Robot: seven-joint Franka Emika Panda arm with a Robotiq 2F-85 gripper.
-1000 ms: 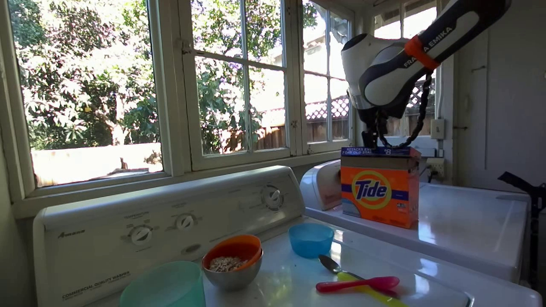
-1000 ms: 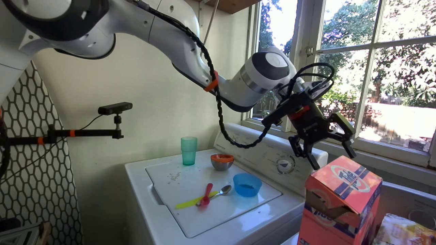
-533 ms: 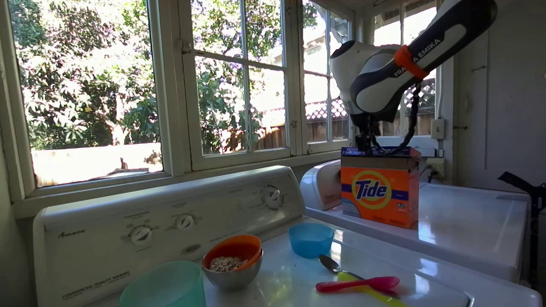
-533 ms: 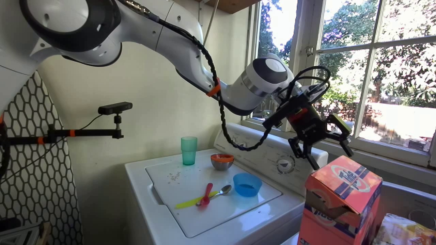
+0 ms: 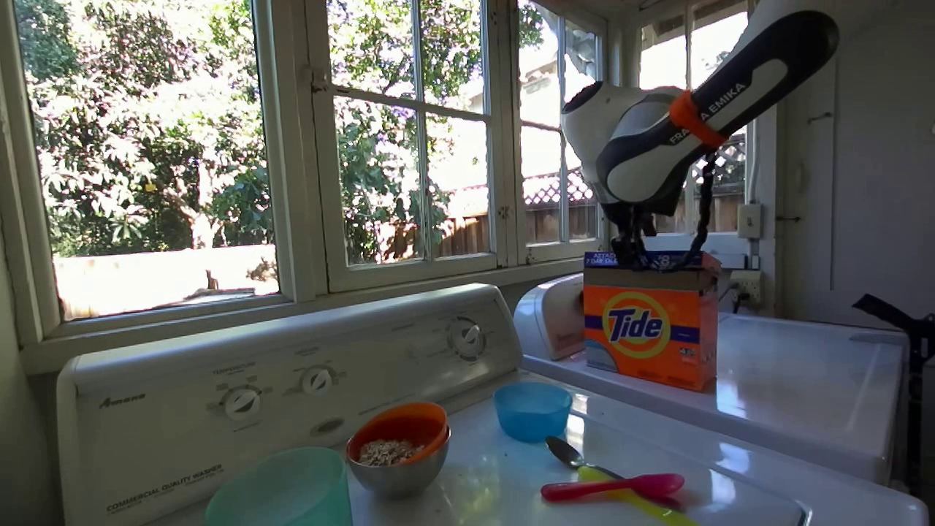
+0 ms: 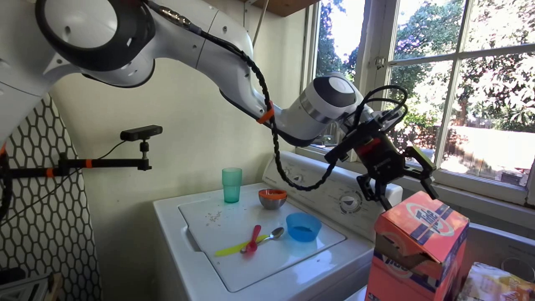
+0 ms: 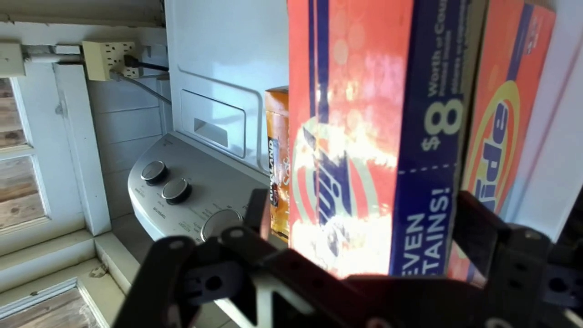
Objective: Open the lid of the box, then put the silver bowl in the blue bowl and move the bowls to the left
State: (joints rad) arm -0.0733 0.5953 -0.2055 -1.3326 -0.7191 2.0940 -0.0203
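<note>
This is a laundry room, by its look in a home. The bench is the flat top of a glossy white metal washing machine; along its rear edge rises a sloping white control panel with round dials, lettered "Amana" and "Commercial Quality Washer". Beyond one side edge stands a second glossy white appliance with a grey knob panel. Near its edge facing the bench is a rectangular orange cardboard Tide detergent box. White-painted wooden windows behind the bench's rear edge look onto leafy green trees and a brown plank fence.
</note>
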